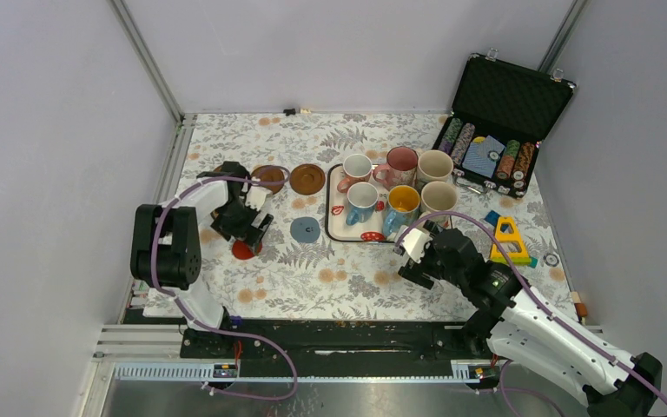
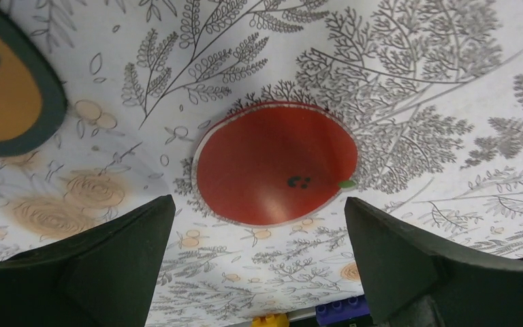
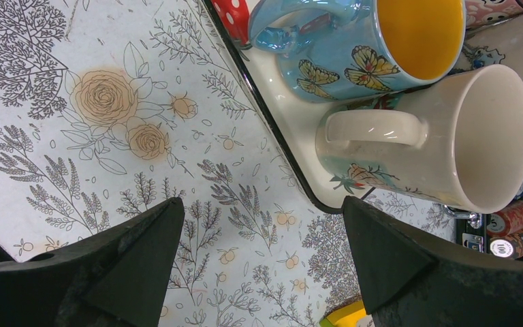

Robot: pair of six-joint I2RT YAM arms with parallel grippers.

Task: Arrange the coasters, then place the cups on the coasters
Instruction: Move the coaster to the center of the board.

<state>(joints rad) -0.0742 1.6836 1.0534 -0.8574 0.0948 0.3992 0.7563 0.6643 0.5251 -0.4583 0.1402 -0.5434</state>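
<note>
The left gripper (image 1: 250, 236) is over the left part of the table (image 1: 330, 278), with its jaws spread wide and nothing between them. In the left wrist view the red coaster (image 2: 276, 163) lies flat on the cloth, centred between the two fingers and clear of both. The black coaster (image 2: 3, 82) with the orange centre lies to its upper left in that view, well apart from it. In the top view the grey-blue coaster (image 1: 305, 229) lies between the red coaster and the tray (image 1: 333, 187). Two brown coasters (image 1: 269, 178) (image 1: 307, 179) lie side by side behind it, near the tray's far left corner. All six mugs stand upright on the tray in two rows of three. Back row: white mug (image 1: 356, 167) with pink handle, pink mug (image 1: 399, 162), cream mug (image 1: 435, 165). Front row: white-and-blue mug (image 1: 362, 201), blue mug (image 3: 354, 54) with yellow inside, second cream mug (image 3: 463, 136). No mug is on a coaster. The right gripper (image 3: 262, 211) is over bare cloth just beside the tray's near right corner, jaws spread and empty. An open chip case (image 1: 504, 122) stands at the far right.
</note>
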